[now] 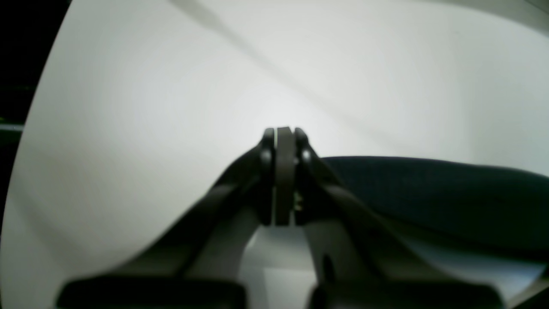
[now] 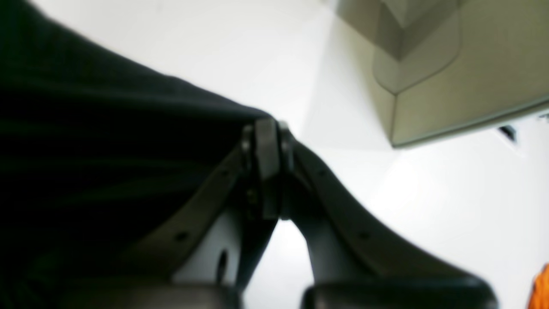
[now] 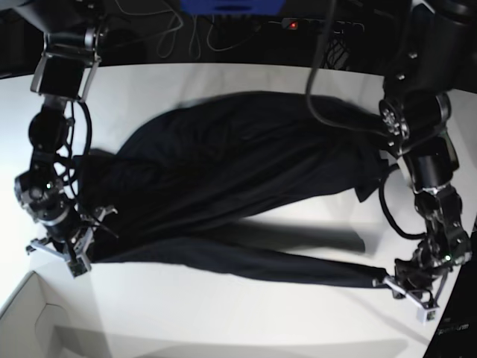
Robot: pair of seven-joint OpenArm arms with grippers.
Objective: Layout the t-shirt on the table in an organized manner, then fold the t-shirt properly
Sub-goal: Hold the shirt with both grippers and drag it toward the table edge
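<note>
The black t-shirt (image 3: 223, 171) lies spread across the white table (image 3: 223, 313), its near edge pulled into a taut strip between both grippers. My right gripper (image 3: 80, 259) is at the left end of that strip. In the right wrist view it (image 2: 268, 125) is shut, with the t-shirt (image 2: 107, 150) running up to its tips from the left. My left gripper (image 3: 391, 283) is at the strip's right end. In the left wrist view it (image 1: 283, 132) is shut, and the t-shirt (image 1: 429, 193) comes out from behind its right finger over the table (image 1: 128, 107).
A white box (image 3: 30, 313) stands at the table's near left corner and shows close beyond the right gripper as the box (image 2: 450, 64). Cables and a blue object (image 3: 231, 6) lie past the far edge. An orange thing (image 2: 542, 287) shows at the right wrist view's lower right.
</note>
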